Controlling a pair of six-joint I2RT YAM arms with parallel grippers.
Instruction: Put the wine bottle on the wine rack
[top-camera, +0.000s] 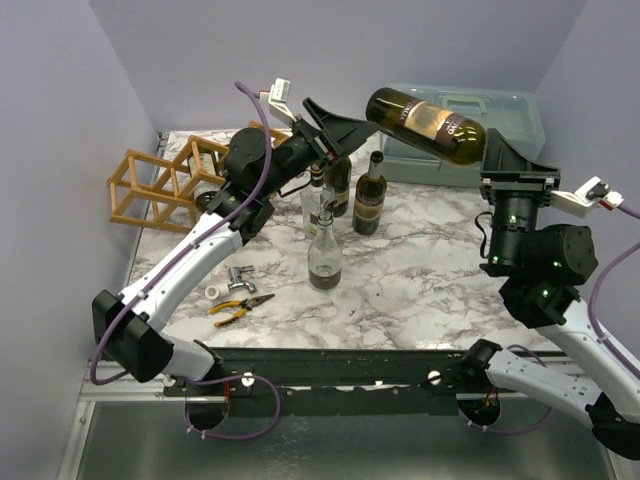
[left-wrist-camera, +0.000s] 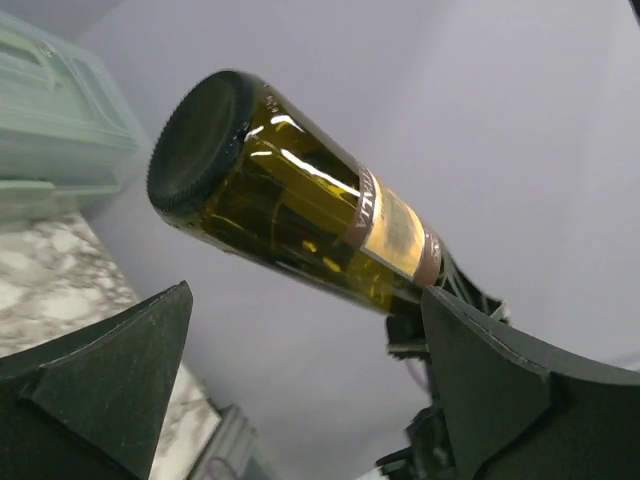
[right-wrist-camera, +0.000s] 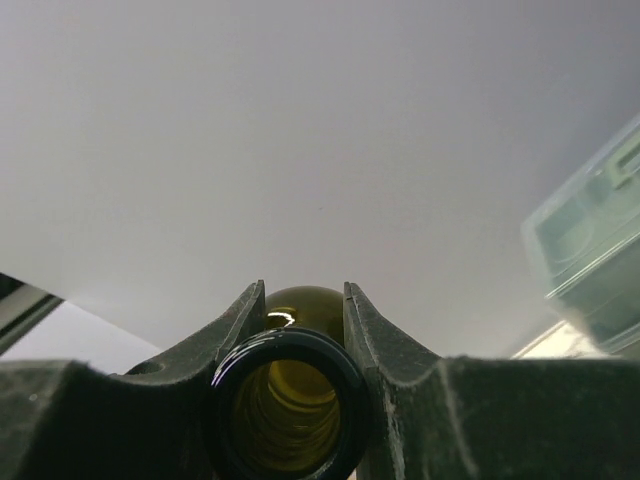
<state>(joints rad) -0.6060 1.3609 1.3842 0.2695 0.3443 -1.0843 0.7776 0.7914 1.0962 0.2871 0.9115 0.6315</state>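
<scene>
My right gripper (top-camera: 508, 158) is shut on the neck of an olive-green wine bottle (top-camera: 425, 124) with a tan label. It holds the bottle high in the air, lying almost level, base to the left. In the right wrist view the bottle's open mouth (right-wrist-camera: 287, 400) sits between my fingers. My left gripper (top-camera: 345, 128) is open and empty, raised just left of the bottle's base. The left wrist view shows the bottle (left-wrist-camera: 290, 195) ahead of and above my spread fingers, apart from them. The wooden lattice wine rack (top-camera: 170, 180) stands at the table's far left.
Four other bottles (top-camera: 325, 250) (top-camera: 369, 195) (top-camera: 338, 185) stand upright mid-table, under and beside the left gripper. A translucent plastic toolbox (top-camera: 470, 125) sits at the back right. Pliers (top-camera: 240, 305) and a small metal tap (top-camera: 238, 277) lie near the front left.
</scene>
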